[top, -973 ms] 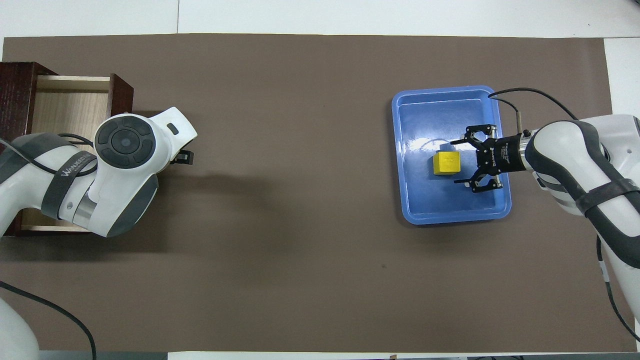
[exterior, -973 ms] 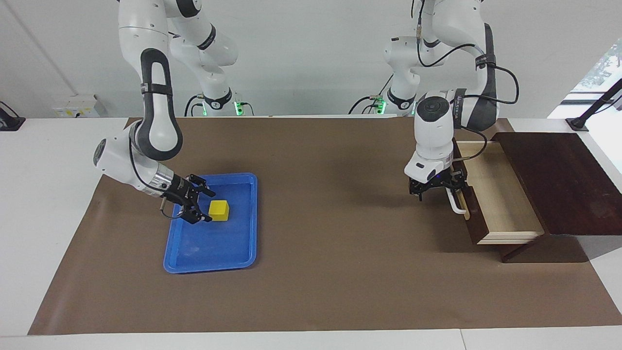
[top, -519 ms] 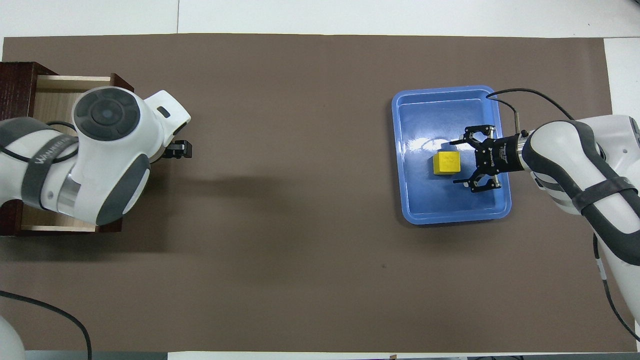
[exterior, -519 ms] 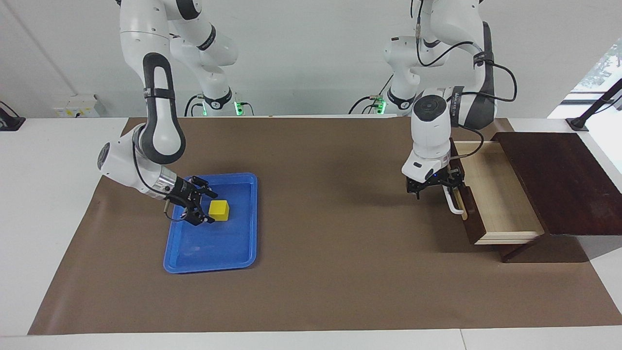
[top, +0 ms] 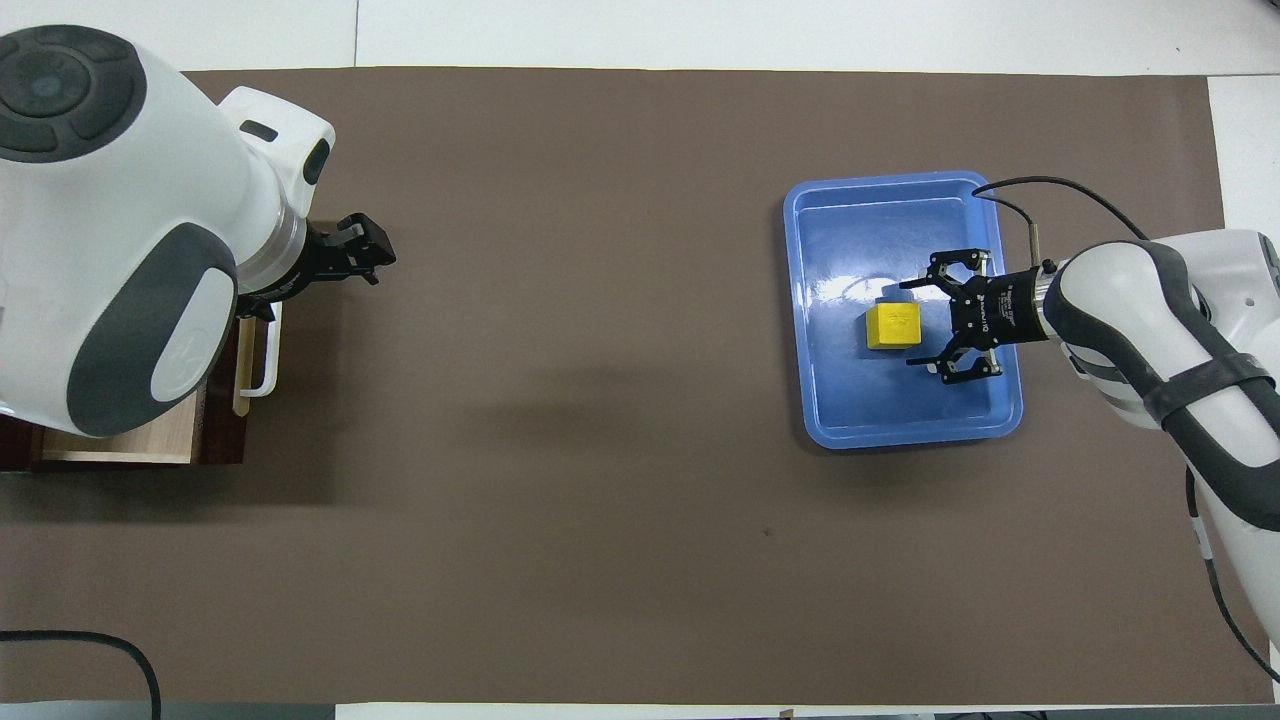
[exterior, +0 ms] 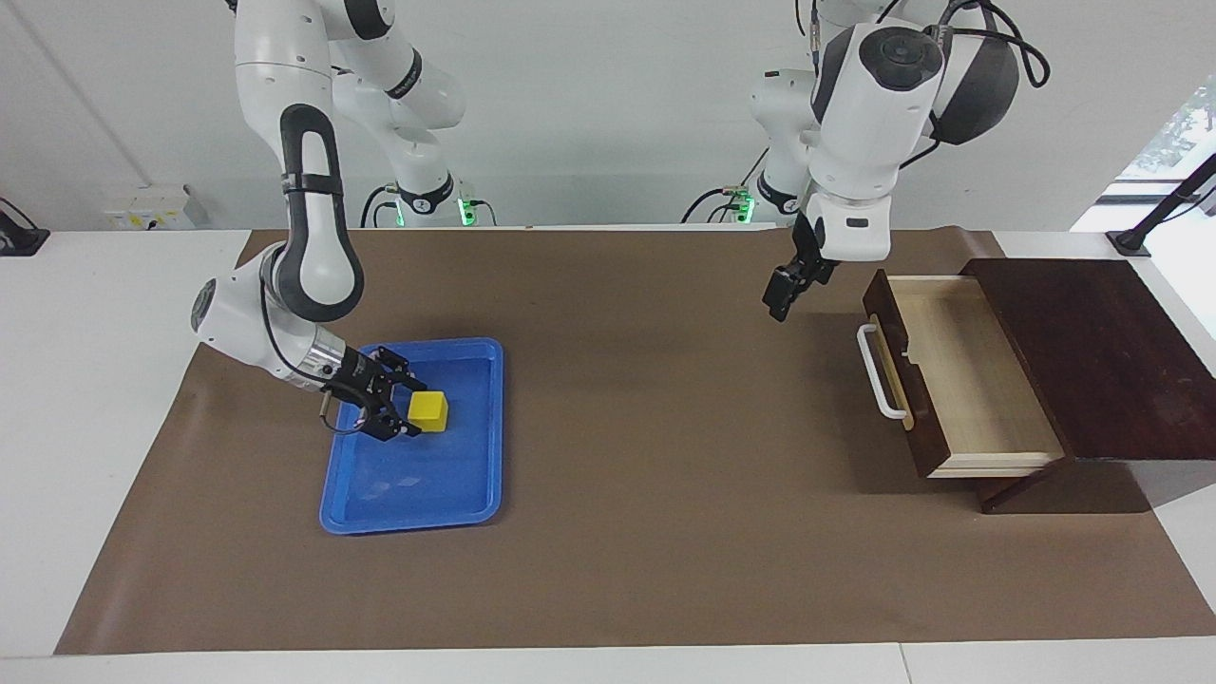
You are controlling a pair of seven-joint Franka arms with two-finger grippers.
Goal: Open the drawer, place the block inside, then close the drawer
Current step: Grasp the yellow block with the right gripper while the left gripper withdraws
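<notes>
Facing view: the right claw (exterior: 397,415) sits low in the blue tray (exterior: 414,494), fingers spread on either side of the block (exterior: 428,410), not yet pinching it. The left claw (exterior: 781,293) has lifted from the handle (exterior: 879,373) since a second ago and hangs over the table (exterior: 646,456); whether its fingers are parted I cannot tell. Overhead, the left arm hides most of the open drawer (exterior: 964,380).

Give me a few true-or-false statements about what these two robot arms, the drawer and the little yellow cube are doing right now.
1. The drawer is pulled open. True.
2. The block lies inside the drawer. False: it sits in the blue tray.
3. The left gripper grips the drawer's handle. False: it is raised, off the handle.
4. The right gripper is open beside the block. True.
</notes>
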